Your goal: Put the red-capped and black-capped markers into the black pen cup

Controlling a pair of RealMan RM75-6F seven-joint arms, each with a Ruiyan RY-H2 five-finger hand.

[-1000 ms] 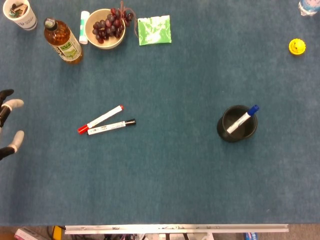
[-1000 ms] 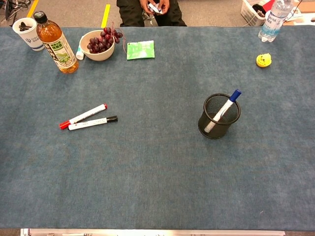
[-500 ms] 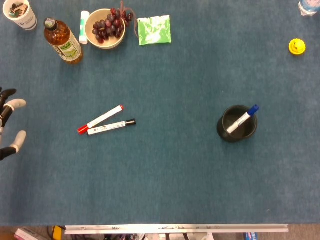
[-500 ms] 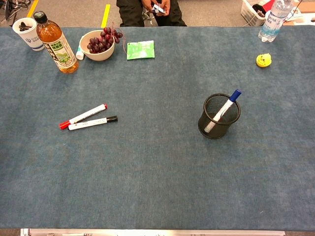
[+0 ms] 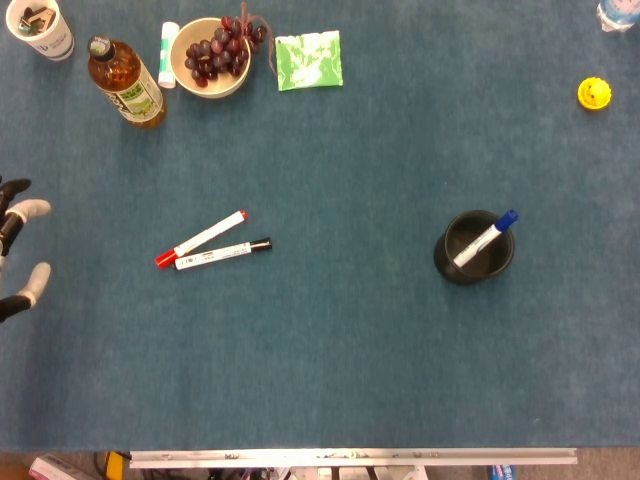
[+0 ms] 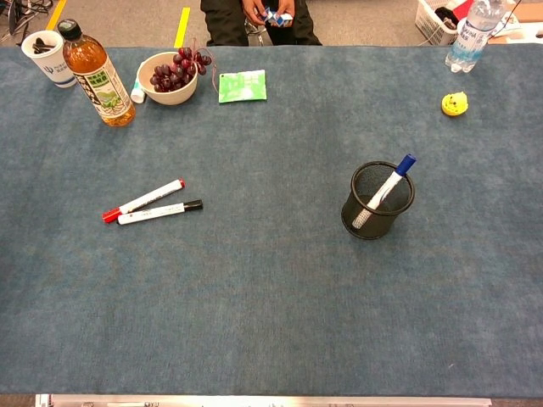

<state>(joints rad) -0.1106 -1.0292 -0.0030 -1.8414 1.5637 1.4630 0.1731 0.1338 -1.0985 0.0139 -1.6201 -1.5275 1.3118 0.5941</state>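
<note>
red-capped marker [image 5: 200, 239] and black-capped marker [image 5: 223, 254] flat, side by side, white barrels, black mesh pen cup [image 5: 474, 247] upright, left hand [image 5: 18, 252] empty, fingers spread, right hand out of frame

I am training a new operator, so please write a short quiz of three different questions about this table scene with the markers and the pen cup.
1. True or false: the red-capped marker already stands in the black pen cup.
2. Which marker leans in the cup? A) blue-capped marker B) green-capped C) yellow-capped
3. Fill in: the black-capped marker lies ____ the red-capped one, on the table.

Key
1. False; it lies on the table.
2. A.
3. Beside. The left hand, at the head view's edge, holds nothing.
</note>
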